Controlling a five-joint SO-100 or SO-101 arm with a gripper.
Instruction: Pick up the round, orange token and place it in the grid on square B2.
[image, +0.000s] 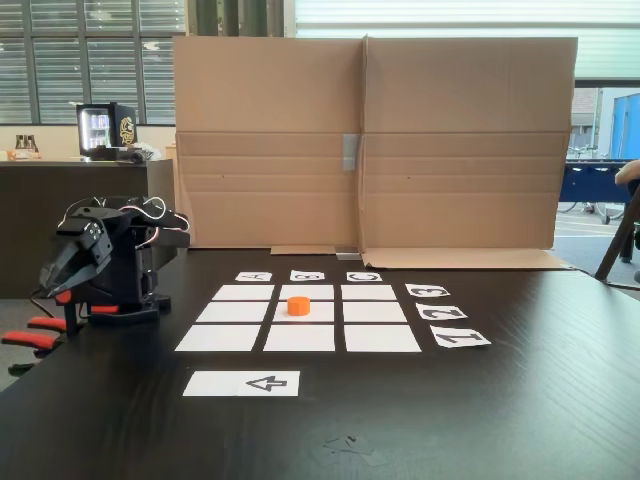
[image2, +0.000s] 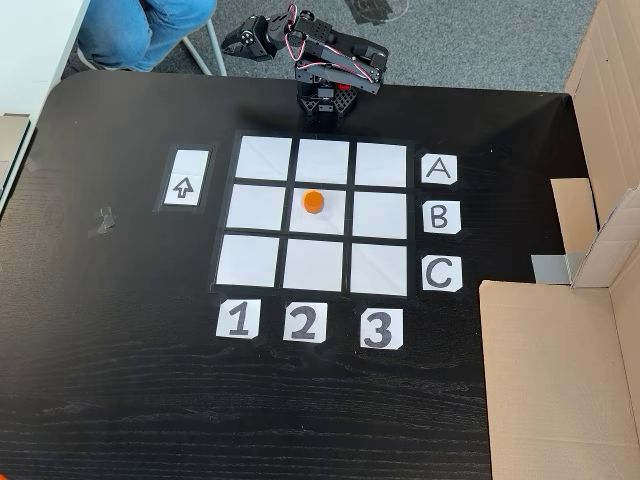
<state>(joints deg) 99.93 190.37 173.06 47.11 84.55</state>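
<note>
In a fixed view we see the claw (image: 62, 283) at the left, folded back and well apart from the grid (image: 226, 337); we cannot tell if it is open. The token (image: 298, 305) stands on square B2 (image: 318, 313), on the dark counter (image: 520, 410).

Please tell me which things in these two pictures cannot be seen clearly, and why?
- Hand: dark and folded against the arm in a fixed view, so open or shut is unclear; in the other fixed view it is small and dark too.
- Person: cut off by the top edge; just legs show.
- Labels behind the grid: steep angle, hard to read.
- Token: its underside is hidden.
</note>
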